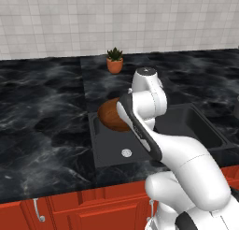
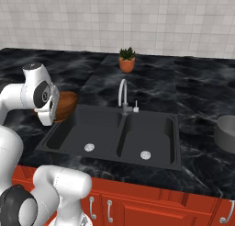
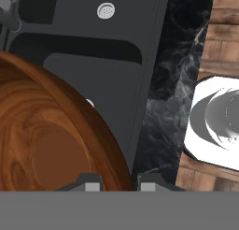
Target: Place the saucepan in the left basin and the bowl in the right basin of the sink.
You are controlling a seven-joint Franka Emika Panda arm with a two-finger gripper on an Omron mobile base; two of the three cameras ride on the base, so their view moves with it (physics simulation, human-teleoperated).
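The reddish-brown wooden bowl [image 1: 109, 116] hangs tilted over the left rim of the black sink [image 2: 120, 161], partly behind my arm. In the hand view its rim [image 3: 100, 135] runs between my two fingertips, and my gripper [image 3: 120, 184] is shut on it. Below the bowl lies the left basin [image 2: 75, 131]. Beyond the divider is the right basin [image 2: 151, 133]. The grey saucepan [image 2: 226, 133] stands on the counter right of the sink, cut off by the picture's edge.
A curved silver faucet [image 2: 122, 96] rises behind the divider. A small terracotta plant pot [image 2: 127, 63] stands at the back of the dark marble counter [image 1: 42, 131]. Red cabinet fronts [image 2: 151, 204] run below the counter's front edge.
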